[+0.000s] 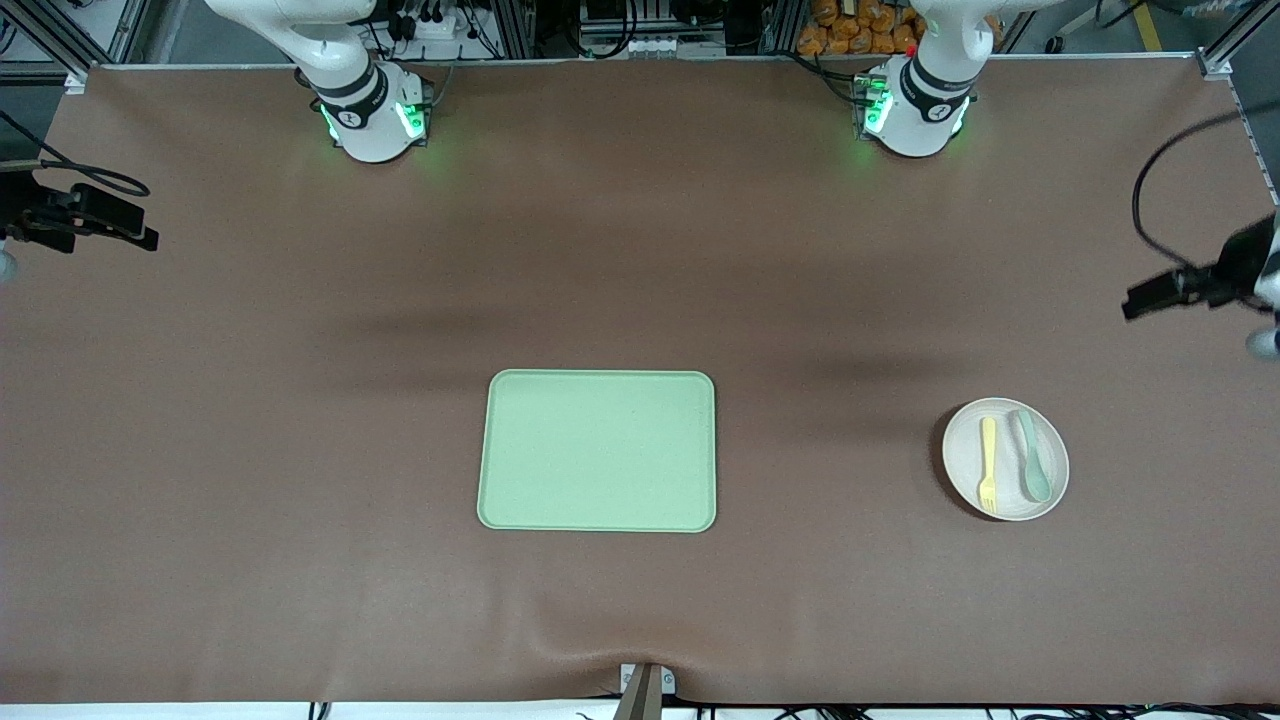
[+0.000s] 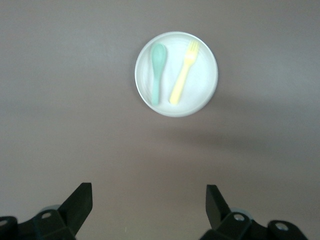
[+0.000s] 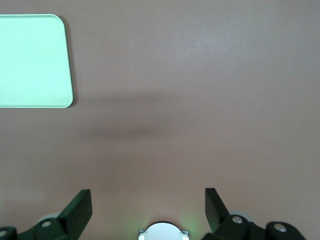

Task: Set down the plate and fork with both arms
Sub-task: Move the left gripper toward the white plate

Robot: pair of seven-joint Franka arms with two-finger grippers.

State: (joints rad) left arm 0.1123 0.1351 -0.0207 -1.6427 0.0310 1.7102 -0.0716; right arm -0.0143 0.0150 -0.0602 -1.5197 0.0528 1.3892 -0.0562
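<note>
Left gripper [image 2: 148, 210] jaws spread wide, empty, high over the surface at the left arm's end. Right gripper [image 3: 148, 210] likewise agape, empty, at the right arm's end, waiting. Plate [image 1: 1005, 459] on the surface toward the left arm's end, well apart from the tray [image 1: 597, 450]. Fork [image 1: 988, 463] lies on it beside the spoon [image 1: 1033, 454]. Plate looks light, stiff, smooth: pinch the rim. Fork thin, likely slippery: pinch mid-handle.
</note>
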